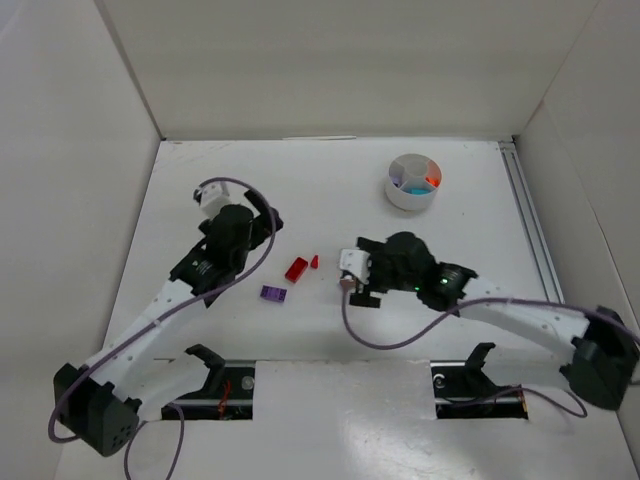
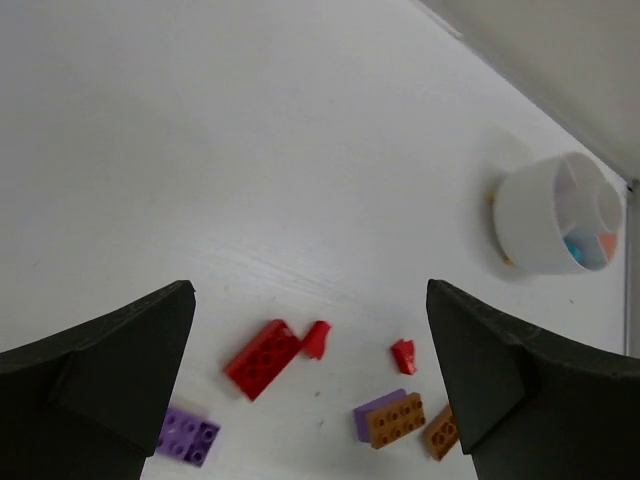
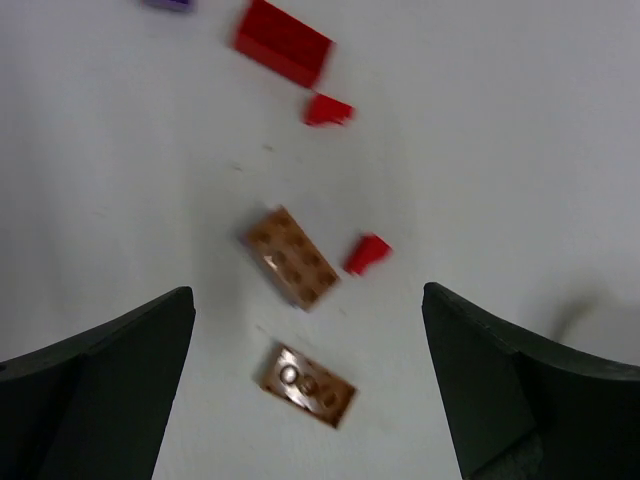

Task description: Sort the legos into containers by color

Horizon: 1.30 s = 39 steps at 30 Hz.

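Observation:
The legos lie loose on the white table. In the left wrist view I see a red brick (image 2: 262, 358), two small red pieces (image 2: 316, 339) (image 2: 403, 355), a purple brick (image 2: 188, 437), an orange brick (image 2: 396, 420) lying against another purple one, and a brown brick (image 2: 440, 432). The containers are wedges in a round white tub (image 1: 413, 181) (image 2: 555, 215), which holds a teal piece (image 1: 412, 187) and an orange one (image 1: 432, 181). My left gripper (image 1: 262, 225) (image 2: 308, 300) is open above the table. My right gripper (image 1: 362, 275) (image 3: 308, 295) is open over two brown bricks (image 3: 292, 257) (image 3: 308, 385) and a red piece (image 3: 366, 254).
White walls enclose the table on the left, back and right. A metal rail (image 1: 525, 210) runs along the right edge, close to the tub. Purple cables trail from both arms over the near part of the table.

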Available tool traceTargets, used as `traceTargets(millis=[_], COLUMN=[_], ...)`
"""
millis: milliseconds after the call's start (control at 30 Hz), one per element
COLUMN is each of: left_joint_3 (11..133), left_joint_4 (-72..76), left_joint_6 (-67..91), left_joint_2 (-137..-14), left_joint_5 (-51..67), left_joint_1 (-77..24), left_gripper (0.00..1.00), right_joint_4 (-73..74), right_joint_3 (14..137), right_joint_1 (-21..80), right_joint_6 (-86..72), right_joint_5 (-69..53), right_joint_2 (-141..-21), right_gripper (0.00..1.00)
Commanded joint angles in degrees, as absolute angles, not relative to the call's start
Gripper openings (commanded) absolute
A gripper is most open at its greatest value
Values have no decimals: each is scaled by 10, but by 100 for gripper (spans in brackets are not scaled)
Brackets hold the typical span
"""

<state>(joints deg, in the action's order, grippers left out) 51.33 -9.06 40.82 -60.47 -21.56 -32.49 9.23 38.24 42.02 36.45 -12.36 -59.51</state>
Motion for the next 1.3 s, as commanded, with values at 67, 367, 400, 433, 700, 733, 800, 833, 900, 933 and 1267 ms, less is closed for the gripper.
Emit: traceTargets(millis=[67,367,400,433,700,733,800,833,900,933,1267], left_joint_3=[405,381,381,381,371,365,359,359,345,345,339], left_joint_4=[-261,-299,-293,-282,-225,-225,-225,-225,-225,-225,-230], left_joint_6=[590,599,599,593,556,556,550,550,556,556,562], left_joint_2=[-470,-443,-453,-463,-482,-464,-445,-426,-407,-393,-379], left_joint_5=[-339,-347,-339,-331,-275,-284,-292,-298,-298,-298,-298], left_joint_1=[-292,-250,-244,-237,-210,-210,-210,-210,-210,-210,-210], left_gripper=[100,100,100,100,100,100,100,100,100,100,100], right_joint_4=[9,-13,-18,-18,-25,-25,-25,-25,-25,-25,-25], right_joint_3=[515,692,702,712,775,781,793,801,806,806,795], right_joint_1=[572,643,643,643,643,643,643,643,643,643,643], right_joint_6=[366,353,352,346,309,309,297,297,288,288,259], right_joint_5=[-111,-139,-139,-139,-128,-128,-134,-134,-134,-134,-106], right_joint_2=[-779,-1037,-1051,-1065,-1161,-1168,-1183,-1195,-1201,-1208,-1218], right_gripper=[97,96,96,96,95,95,91,91,85,81,70])
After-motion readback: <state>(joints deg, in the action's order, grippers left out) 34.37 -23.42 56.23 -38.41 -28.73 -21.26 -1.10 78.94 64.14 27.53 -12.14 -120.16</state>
